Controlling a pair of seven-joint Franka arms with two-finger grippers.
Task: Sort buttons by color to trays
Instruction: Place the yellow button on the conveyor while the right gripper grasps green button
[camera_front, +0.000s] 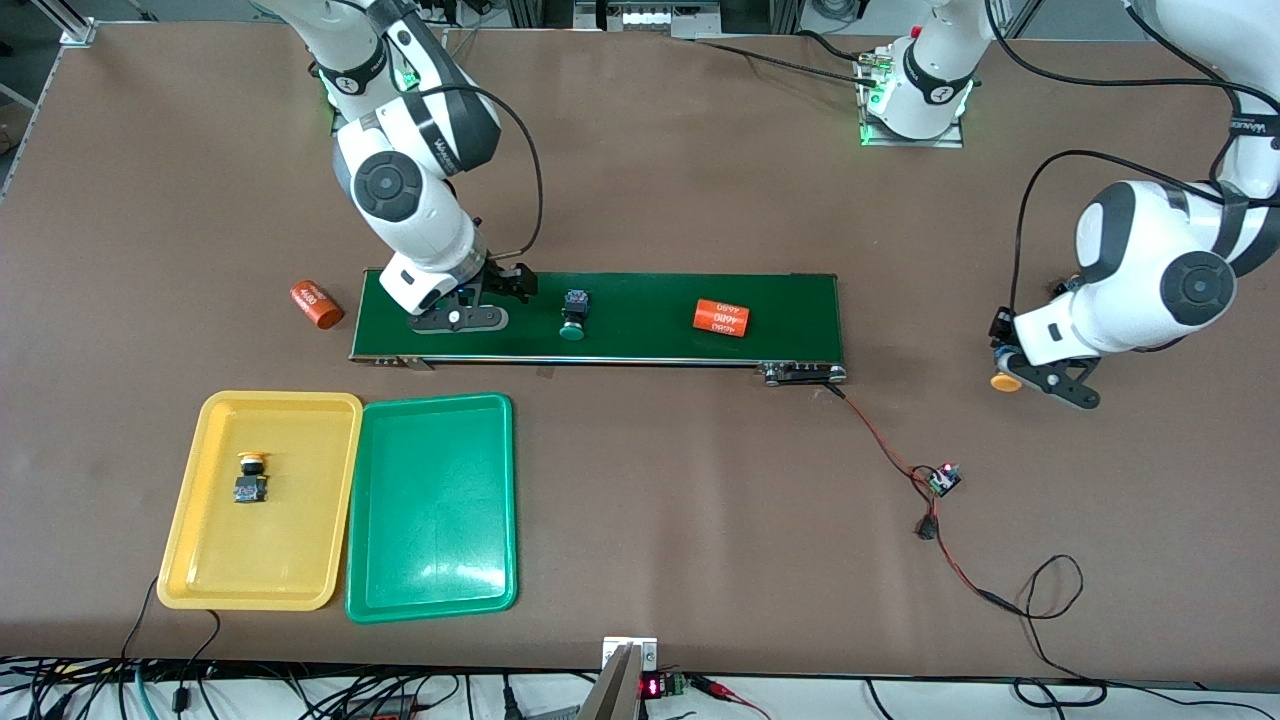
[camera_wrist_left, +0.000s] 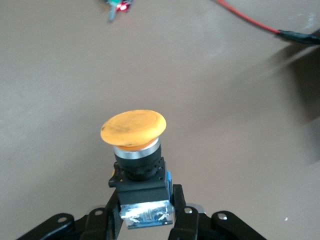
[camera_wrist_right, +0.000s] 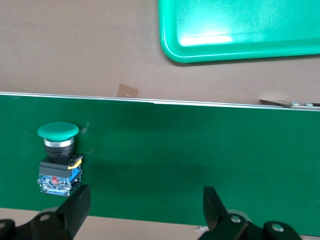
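A yellow button (camera_front: 251, 478) lies in the yellow tray (camera_front: 290, 545). The green tray (camera_front: 432, 520) beside it holds nothing. A green button (camera_front: 574, 312) lies on the dark-green conveyor belt (camera_front: 640, 300). My right gripper (camera_front: 490, 300) hangs open over the belt's end toward the right arm. In the right wrist view the green button (camera_wrist_right: 58, 157) sits just outside one finger of the right gripper (camera_wrist_right: 146, 202), not between the two. My left gripper (camera_front: 1010, 372) is shut on a second yellow button (camera_wrist_left: 134, 129), over bare table past the belt's other end. Its fingers (camera_wrist_left: 181, 212) clamp the button's blocky body.
One orange cylinder (camera_front: 722, 317) lies on the belt, toward the left arm's end. Another orange cylinder (camera_front: 316, 304) lies on the table off the belt's end toward the right arm. A small circuit board (camera_front: 943, 479) with red and black wires lies nearer the front camera than the belt.
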